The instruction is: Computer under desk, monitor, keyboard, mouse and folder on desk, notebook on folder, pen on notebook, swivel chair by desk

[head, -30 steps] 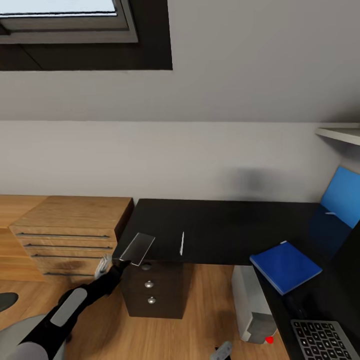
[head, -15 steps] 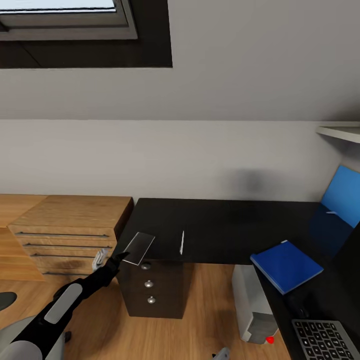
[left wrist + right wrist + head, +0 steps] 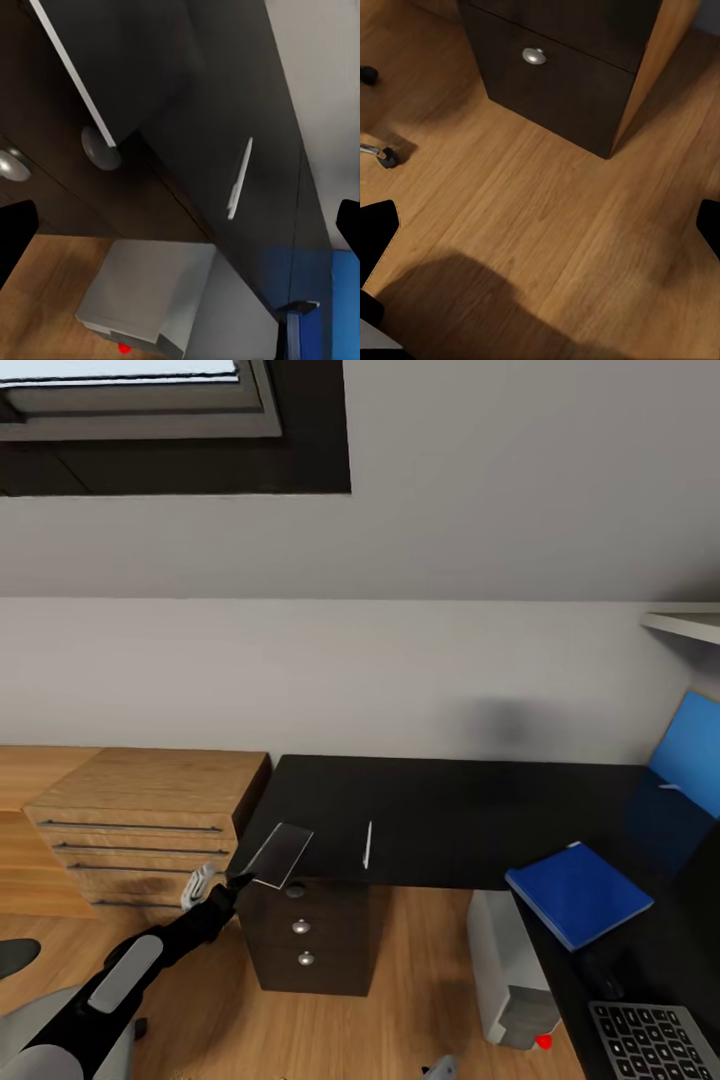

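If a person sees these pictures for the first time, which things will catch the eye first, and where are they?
The bright blue folder stands out first, lying on the black desk at the right of the head view, with the keyboard nearer the camera. Next comes the left gripper, reaching toward the grey notebook that overhangs the desk's near left corner. A thin white pen lies just to its right.

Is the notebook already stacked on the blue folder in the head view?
No, the notebook lies at the desk's left corner, far from the blue folder.
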You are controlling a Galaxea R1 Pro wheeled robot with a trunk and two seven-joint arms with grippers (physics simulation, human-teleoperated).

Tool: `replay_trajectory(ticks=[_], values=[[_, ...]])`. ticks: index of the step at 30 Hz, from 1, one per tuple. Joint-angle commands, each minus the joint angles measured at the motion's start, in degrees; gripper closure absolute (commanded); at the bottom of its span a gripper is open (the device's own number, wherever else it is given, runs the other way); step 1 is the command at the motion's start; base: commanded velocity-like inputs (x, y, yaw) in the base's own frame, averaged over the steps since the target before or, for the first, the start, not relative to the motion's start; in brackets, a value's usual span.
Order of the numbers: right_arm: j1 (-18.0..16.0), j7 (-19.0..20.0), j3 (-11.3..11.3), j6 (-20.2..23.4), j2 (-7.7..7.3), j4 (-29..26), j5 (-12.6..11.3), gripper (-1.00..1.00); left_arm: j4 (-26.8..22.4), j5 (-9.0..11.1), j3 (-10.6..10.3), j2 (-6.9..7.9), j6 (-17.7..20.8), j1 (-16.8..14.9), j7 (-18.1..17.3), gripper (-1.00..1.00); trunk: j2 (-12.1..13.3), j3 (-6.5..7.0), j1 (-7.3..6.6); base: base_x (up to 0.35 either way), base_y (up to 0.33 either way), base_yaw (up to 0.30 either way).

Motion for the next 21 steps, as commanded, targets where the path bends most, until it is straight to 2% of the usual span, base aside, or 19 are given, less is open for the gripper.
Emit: replay_trajectory(ticks=[1, 10, 21], values=[[-0.1, -0.5, 0.4, -0.1, 0.10, -0.1, -0.3, -1.00, 0.1, 0.4, -0.2, 0.01, 0.1, -0.1, -0.1, -1.00, -0.1, -0.12, 0.01, 0.000, 0.000, 0.164], [-0.1, -0.5, 0.3, -0.2, 0.37, 0.0, -0.3, -1.00, 0.2, 0.4, -0.2, -0.17, 0.2, -0.1, 0.0, -1.00, -0.1, -0.24, 0.01, 0.000, 0.000, 0.053], [-0.1, -0.6, 0.3, -0.2, 0.39, 0.0, -0.3, -1.00, 0.1, 0.4, -0.1, -0.07, 0.3, -0.1, 0.0, -1.00, -4.5, -2.22, 2.42, 0.000, 0.000, 0.001]])
